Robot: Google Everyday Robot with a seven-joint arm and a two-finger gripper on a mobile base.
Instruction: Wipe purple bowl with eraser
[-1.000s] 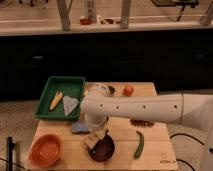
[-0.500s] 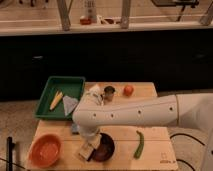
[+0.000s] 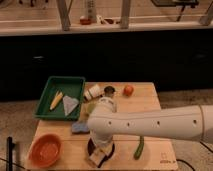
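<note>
- Your gripper is down at the front of the surface, right over the purple bowl. The arm's thick white wrist covers it, so you cannot tell whether it is open or closed.
- The purple bowl sits near the front edge, mostly hidden. Only its dark rim shows on either side of the wrist.
- The eraser shows as a pale block at the bowl's front edge, just under the gripper.
- The orange bowl stands apart at the surface's front left corner, and a blue-grey pad lies just behind the purple bowl.
- A green vegetable lies to the bowl's right.
- A small dark print marks the front right corner, and you cannot read it.
</note>
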